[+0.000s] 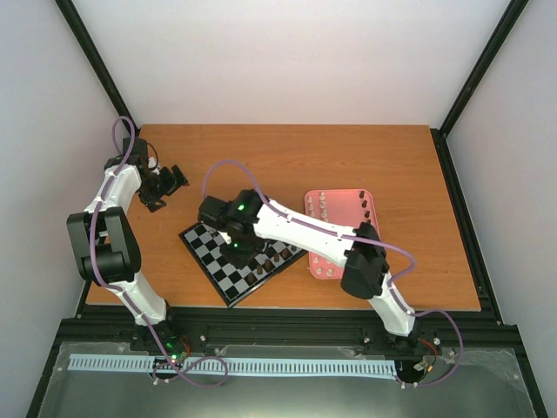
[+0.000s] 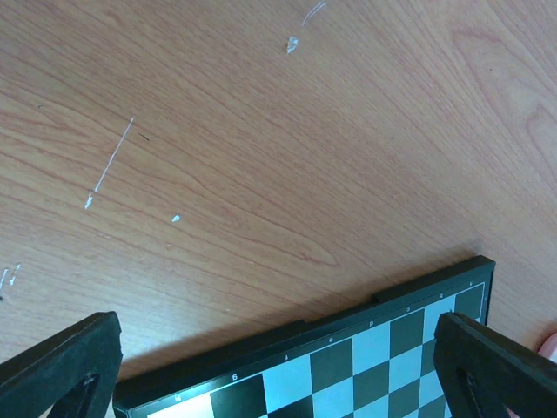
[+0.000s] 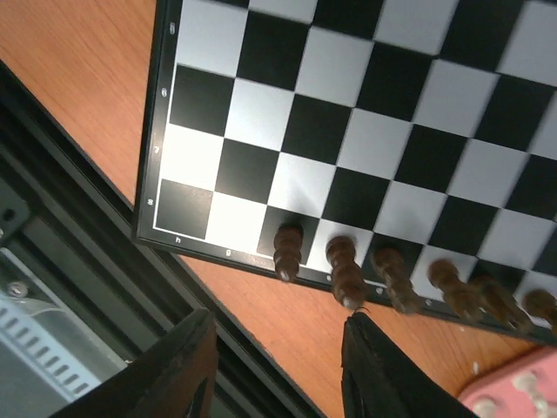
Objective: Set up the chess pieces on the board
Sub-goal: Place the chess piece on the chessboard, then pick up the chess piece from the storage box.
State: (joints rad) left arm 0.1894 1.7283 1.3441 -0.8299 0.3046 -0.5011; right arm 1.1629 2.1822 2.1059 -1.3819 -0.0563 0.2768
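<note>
Standing in pink tray (image 1: pixel 345 212) are cream chess pieces (image 1: pixel 324 205).

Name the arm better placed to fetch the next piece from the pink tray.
Right. The right gripper hangs open by the board's dark pieces, nearer the pink tray; the left gripper sits past the board's other side.

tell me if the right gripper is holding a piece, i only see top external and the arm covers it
Observer: No. In the right wrist view the right gripper is open, with nothing between its fingers.
Operator: what's just past it
Observer: A row of dark brown pieces on the board, on its outermost row; at least six show.
Operator: left gripper?
Observer: The left gripper is open too, with the board's rim and bare table ahead of it.
</note>
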